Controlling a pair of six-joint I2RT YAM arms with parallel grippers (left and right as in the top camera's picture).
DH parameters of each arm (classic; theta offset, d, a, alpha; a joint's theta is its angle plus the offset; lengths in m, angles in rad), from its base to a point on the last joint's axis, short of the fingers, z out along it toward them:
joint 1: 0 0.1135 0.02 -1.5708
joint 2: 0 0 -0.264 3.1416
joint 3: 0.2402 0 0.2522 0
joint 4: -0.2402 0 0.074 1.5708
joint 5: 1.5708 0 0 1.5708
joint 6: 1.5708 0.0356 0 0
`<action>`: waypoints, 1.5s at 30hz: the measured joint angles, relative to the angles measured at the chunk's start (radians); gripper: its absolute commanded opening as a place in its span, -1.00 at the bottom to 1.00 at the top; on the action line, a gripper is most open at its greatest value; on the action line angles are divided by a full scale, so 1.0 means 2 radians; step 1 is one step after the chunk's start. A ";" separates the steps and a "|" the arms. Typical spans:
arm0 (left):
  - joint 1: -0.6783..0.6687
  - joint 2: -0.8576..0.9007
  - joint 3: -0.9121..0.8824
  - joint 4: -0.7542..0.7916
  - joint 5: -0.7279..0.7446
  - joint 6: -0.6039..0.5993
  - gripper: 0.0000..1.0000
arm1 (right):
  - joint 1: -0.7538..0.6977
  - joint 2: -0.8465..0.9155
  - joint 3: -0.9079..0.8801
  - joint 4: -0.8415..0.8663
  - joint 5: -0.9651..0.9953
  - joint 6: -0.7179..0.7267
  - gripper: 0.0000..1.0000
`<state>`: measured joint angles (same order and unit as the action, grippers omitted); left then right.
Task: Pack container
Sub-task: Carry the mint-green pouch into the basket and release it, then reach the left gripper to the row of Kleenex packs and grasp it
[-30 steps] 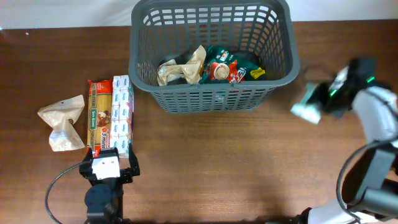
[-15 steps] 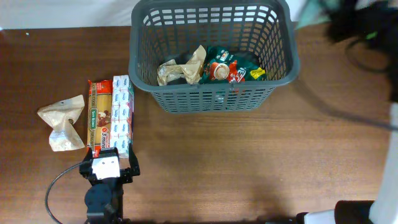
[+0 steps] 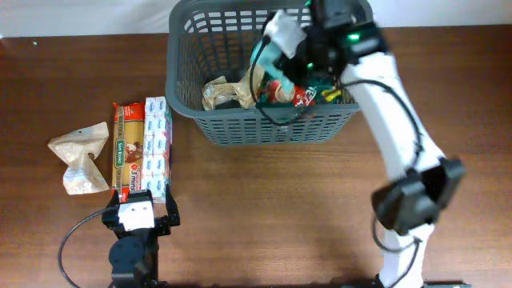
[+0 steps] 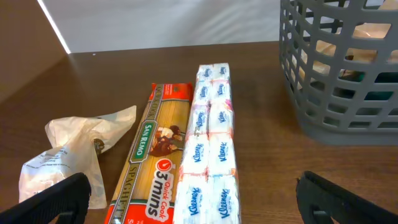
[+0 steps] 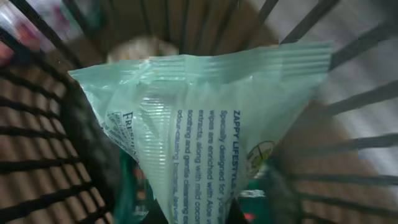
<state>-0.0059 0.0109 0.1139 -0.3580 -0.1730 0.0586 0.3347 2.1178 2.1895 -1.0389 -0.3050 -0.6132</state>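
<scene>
**Clerk:** Overhead?
**Inspector:** Container (image 3: 272, 126) at 12 o'clock on the counter (image 3: 264, 208). Right pincer (image 3: 298, 44) above it, clamped on a pale green wipes packet (image 3: 278, 34). Left pincer (image 3: 140, 210) at 7 o'clock.
**Clerk:** Left wrist?
**Inspector:** Jaws spread wide, empty. Tissue pack (image 4: 211, 155) at 12 o'clock, spaghetti box (image 4: 155, 162) touching it; container at 2 o'clock.
**Clerk:** Right wrist?
**Inspector:** Wipes packet hangs within the container's lattice walls.

Spaghetti box (image 3: 128, 148), tissue packs (image 3: 158, 148), crumpled bag (image 3: 80, 156), wooden table (image 3: 280, 216)
</scene>
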 measured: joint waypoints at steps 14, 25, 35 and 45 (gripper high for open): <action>0.000 0.000 0.000 0.000 0.000 0.000 0.99 | 0.000 0.070 0.005 -0.008 0.072 0.050 0.39; 0.000 0.000 0.000 0.000 0.000 0.000 0.99 | -0.038 -0.073 0.117 -0.059 0.154 0.139 0.79; 0.000 0.000 0.000 0.000 0.000 0.000 0.99 | -0.261 -0.253 0.153 -0.113 0.156 0.268 0.79; 0.000 0.000 0.000 0.012 0.006 0.000 0.99 | -0.424 -0.170 -0.042 -0.127 0.034 0.355 0.82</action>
<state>-0.0059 0.0109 0.1139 -0.3344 -0.1619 0.0586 -0.5125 1.7786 2.1063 -1.2938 -0.2371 0.0959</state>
